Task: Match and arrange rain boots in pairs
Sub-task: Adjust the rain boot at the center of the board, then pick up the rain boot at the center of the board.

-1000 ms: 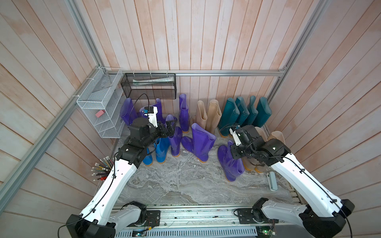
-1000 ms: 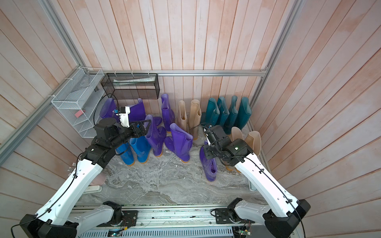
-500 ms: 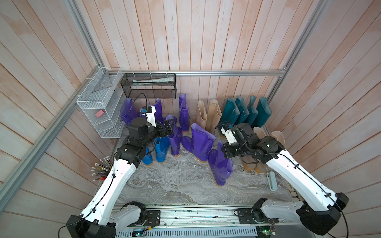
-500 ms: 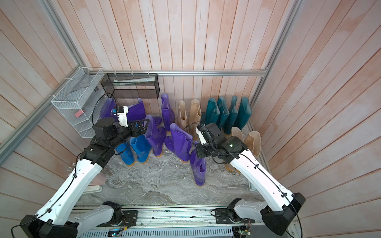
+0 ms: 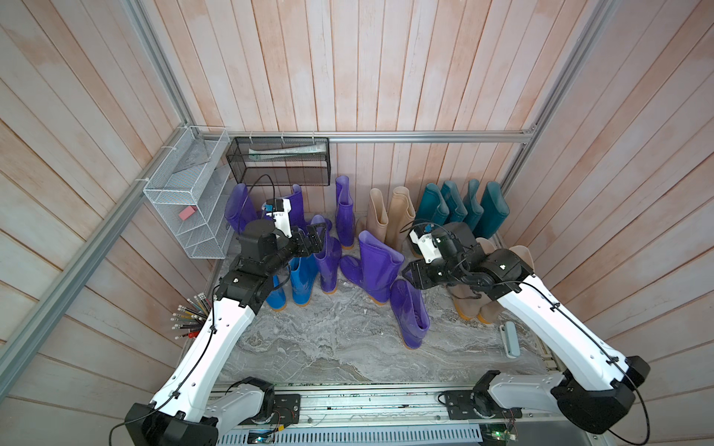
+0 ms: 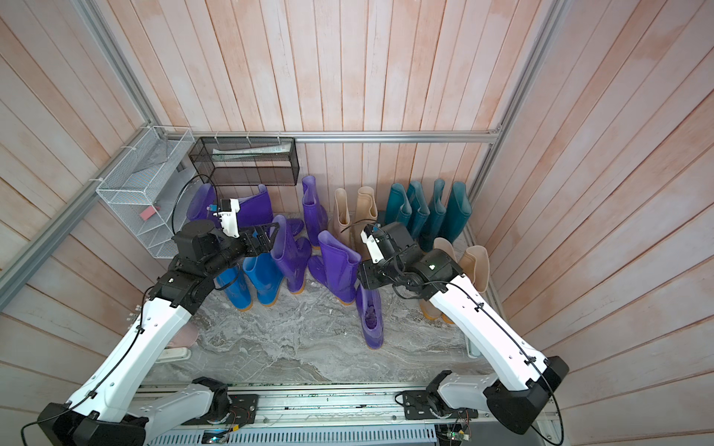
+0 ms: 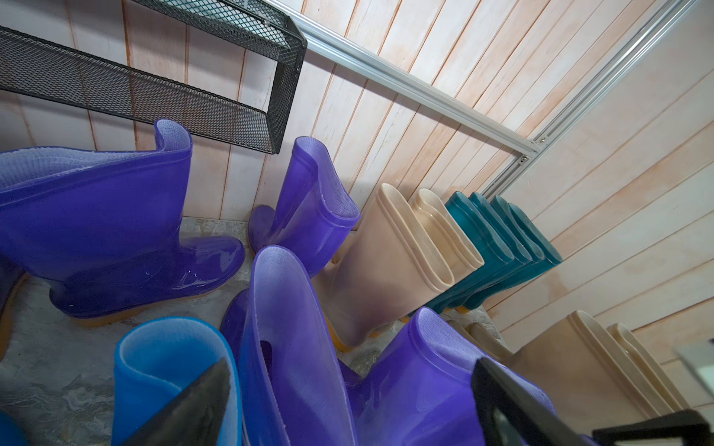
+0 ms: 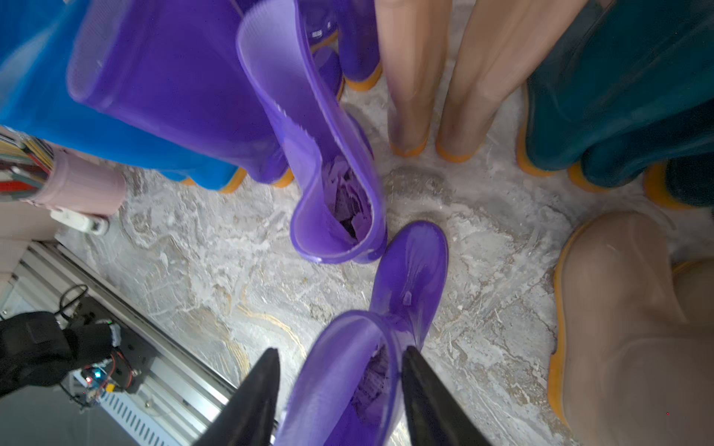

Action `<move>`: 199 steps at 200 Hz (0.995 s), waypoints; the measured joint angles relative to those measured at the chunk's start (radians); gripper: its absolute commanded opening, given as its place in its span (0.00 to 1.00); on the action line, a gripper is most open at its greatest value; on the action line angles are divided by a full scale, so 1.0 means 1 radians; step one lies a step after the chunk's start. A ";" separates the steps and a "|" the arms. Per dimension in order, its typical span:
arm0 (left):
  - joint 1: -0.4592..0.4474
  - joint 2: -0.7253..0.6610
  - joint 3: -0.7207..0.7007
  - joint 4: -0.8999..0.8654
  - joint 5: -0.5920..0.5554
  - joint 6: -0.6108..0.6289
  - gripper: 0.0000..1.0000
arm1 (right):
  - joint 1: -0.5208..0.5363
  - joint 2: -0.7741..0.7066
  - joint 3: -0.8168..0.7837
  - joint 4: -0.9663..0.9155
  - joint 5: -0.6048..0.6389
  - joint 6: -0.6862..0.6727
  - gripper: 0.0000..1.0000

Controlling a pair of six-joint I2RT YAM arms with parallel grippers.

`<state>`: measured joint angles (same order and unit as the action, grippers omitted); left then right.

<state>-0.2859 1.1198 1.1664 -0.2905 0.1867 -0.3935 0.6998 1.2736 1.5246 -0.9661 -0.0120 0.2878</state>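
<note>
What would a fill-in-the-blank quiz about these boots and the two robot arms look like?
1. The dark teal boots lined along the back wall number ____.
2. The boot just below the right gripper is ____ in colour.
3. Only two boots, standing by the left gripper, are bright ____.
4. The white wire rack holds one small ____ block.
Missing words: four; purple; blue; pink.
</note>
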 measured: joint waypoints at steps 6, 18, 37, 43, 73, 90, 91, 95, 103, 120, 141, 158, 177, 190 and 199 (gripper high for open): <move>0.002 0.000 0.000 0.000 0.000 0.000 1.00 | 0.000 0.000 0.024 0.004 0.014 -0.007 0.64; 0.002 0.000 0.000 0.000 0.000 0.000 1.00 | 0.000 0.000 0.063 0.024 0.040 -0.035 0.67; 0.005 0.000 0.000 0.000 0.000 0.000 1.00 | 0.000 0.013 0.092 0.073 0.073 -0.091 0.74; 0.005 0.000 0.000 0.000 0.000 0.000 1.00 | 0.000 0.022 0.095 0.090 0.079 -0.111 0.78; 0.005 0.000 0.000 0.000 0.000 0.000 1.00 | -0.001 0.111 0.091 0.190 0.089 -0.211 0.92; 0.005 0.000 0.000 0.000 0.000 0.000 1.00 | -0.013 0.173 0.090 0.230 0.063 -0.247 0.92; 0.005 0.000 0.000 0.000 0.000 0.000 1.00 | -0.013 0.175 0.090 0.232 0.060 -0.248 0.92; 0.005 0.000 0.000 0.000 0.000 0.000 1.00 | -0.018 0.188 0.089 0.238 0.048 -0.256 0.92; 0.005 0.000 0.000 0.000 0.000 0.000 1.00 | -0.026 0.209 0.082 0.253 0.020 -0.267 0.92; 0.005 0.000 0.000 0.000 0.000 0.000 1.00 | -0.035 0.230 0.060 0.268 -0.026 -0.289 0.92; 0.005 0.000 0.000 0.000 0.001 0.000 1.00 | -0.036 0.243 0.041 0.278 -0.044 -0.303 0.92; 0.005 0.000 0.000 0.000 0.004 0.000 1.00 | -0.039 0.254 0.027 0.293 -0.054 -0.311 0.84; 0.005 0.000 -0.001 0.000 0.010 0.000 1.00 | -0.043 0.281 0.024 0.295 -0.087 -0.311 0.65; 0.005 0.000 -0.001 0.000 0.014 0.000 1.00 | -0.044 0.306 0.024 0.294 -0.122 -0.309 0.42; 0.005 0.000 -0.001 0.000 0.015 0.000 1.00 | -0.042 0.323 0.029 0.294 -0.144 -0.314 0.25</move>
<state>-0.2806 1.1194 1.1656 -0.2901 0.2020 -0.3935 0.6575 1.5967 1.5532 -0.6724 -0.1558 -0.0265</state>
